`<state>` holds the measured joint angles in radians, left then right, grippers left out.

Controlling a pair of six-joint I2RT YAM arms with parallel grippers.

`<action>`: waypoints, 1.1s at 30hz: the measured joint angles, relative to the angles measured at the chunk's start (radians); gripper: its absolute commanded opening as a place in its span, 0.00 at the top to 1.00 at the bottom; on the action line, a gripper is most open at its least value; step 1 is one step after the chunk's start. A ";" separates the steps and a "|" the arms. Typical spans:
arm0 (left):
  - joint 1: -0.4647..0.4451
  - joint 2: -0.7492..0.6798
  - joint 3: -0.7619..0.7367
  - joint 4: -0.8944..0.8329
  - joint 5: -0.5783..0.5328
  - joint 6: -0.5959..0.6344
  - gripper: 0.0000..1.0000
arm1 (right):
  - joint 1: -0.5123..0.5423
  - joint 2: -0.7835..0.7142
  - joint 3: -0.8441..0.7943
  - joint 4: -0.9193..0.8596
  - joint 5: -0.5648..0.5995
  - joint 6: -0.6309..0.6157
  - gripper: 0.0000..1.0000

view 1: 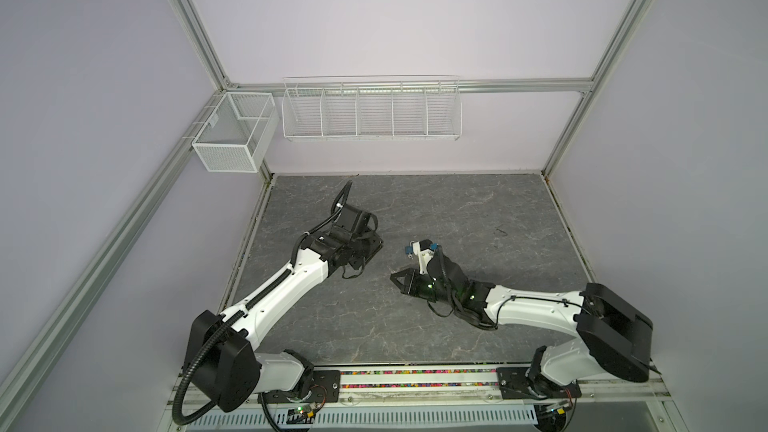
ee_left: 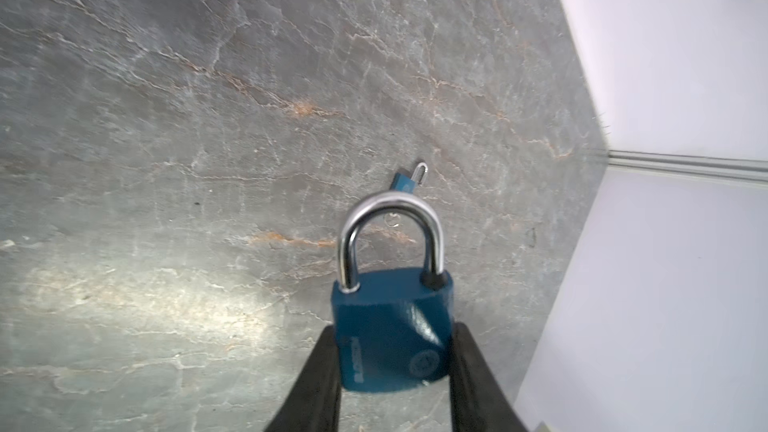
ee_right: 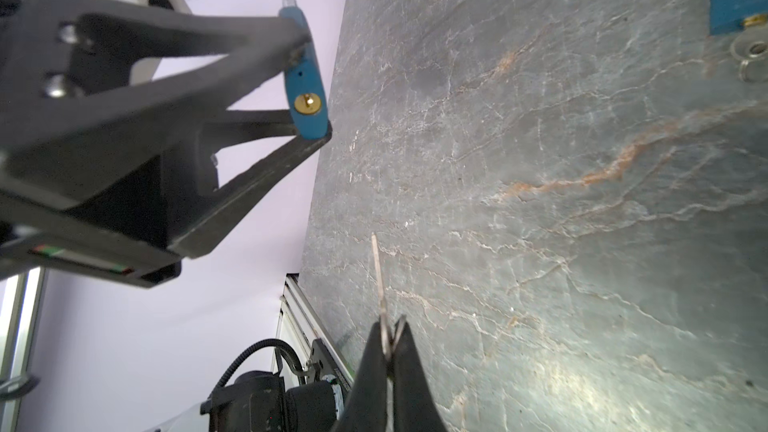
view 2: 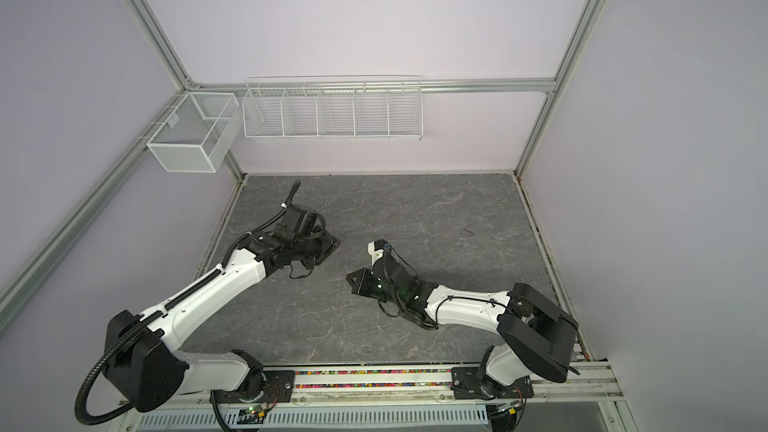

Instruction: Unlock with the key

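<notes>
Left pincer [ee_left: 395, 338] clamps the blue padlock [ee_left: 388, 317], probably heavy and slick, by its sides; right pincer [ee_right: 390, 326] pinches the thin key [ee_right: 380, 284].

padlock [ee_left: 390, 334] left of key [ee_right: 380, 284] (apart)

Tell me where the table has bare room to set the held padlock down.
Bare: the far right corner of the table by the back wall, and the near stretch between both arm bases. Crowded: the middle, where the left gripper with its padlock, the right gripper with the key, and a spare padlock meet.
</notes>
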<state>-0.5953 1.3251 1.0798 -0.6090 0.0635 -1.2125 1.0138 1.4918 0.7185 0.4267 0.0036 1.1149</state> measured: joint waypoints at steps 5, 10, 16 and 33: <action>0.001 -0.051 -0.007 0.010 0.022 -0.052 1.00 | 0.008 0.020 0.058 0.000 0.053 -0.032 0.94; 0.003 -0.108 -0.044 0.027 0.032 -0.093 1.00 | 0.013 0.019 0.086 -0.024 0.111 -0.086 0.94; 0.003 -0.116 -0.044 0.029 0.029 -0.113 1.00 | 0.033 0.018 0.126 -0.060 0.145 -0.126 0.94; 0.001 -0.121 -0.065 0.056 0.017 -0.142 1.00 | 0.042 0.019 0.214 -0.117 0.156 -0.165 0.94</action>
<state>-0.5941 1.2041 1.0149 -0.5529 0.0803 -1.3540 1.0554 1.5105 0.9325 0.3099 0.1600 0.9497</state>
